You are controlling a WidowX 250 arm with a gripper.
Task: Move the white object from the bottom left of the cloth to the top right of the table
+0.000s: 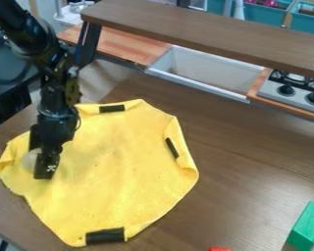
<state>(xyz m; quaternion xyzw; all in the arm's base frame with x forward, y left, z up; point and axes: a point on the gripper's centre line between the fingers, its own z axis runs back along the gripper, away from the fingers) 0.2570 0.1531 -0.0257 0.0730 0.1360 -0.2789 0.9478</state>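
The black gripper [44, 161] hangs low over the left part of the yellow cloth [114, 171], pointing down. Right beside it, on its left side, a pale white rounded object [30, 160] rests on the cloth near the left edge. The gripper covers part of this object, and whether the two touch is unclear. Some edges of the cloth are folded, and dark strips show along them.
The brown table [245, 181] extends to the right of the cloth. A green block [307, 226] stands at the lower right, with a red piece [219, 249] at the bottom edge. Behind are a raised brown shelf [205, 34], a sink [202, 71] and a stove [294, 90].
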